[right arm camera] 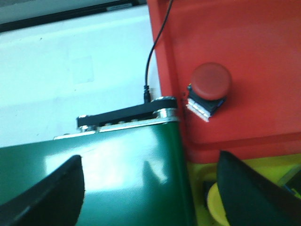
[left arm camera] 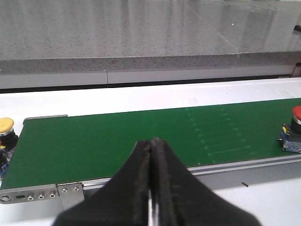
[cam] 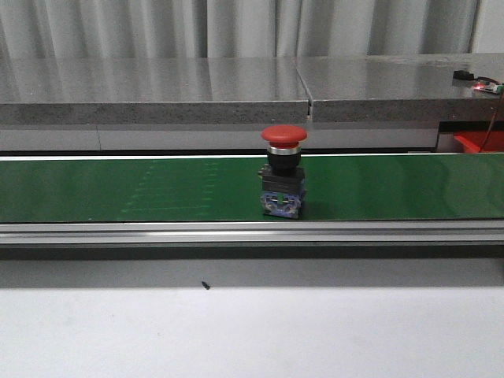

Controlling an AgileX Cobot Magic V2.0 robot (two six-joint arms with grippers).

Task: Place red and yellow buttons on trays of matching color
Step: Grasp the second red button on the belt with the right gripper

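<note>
The left gripper has its fingers pressed together, empty, over the near edge of the green belt. The right gripper has its fingers spread wide apart, holding nothing, above the belt's right end beside the red tray. A red button with a mushroom-shaped cap, silver ring and black and blue base stands upright at mid-belt. Another red button lies in the red tray. A yellow button stands at the belt's left end.

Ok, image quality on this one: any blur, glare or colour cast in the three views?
Front view: sharp, evenly lit, with the red button crisp on the green belt. Left wrist view: soft glare on the grey counter, and the left gripper is a dark blur. Right wrist view: overexposed, bluish white surface, soft focus on the red tray.
</note>
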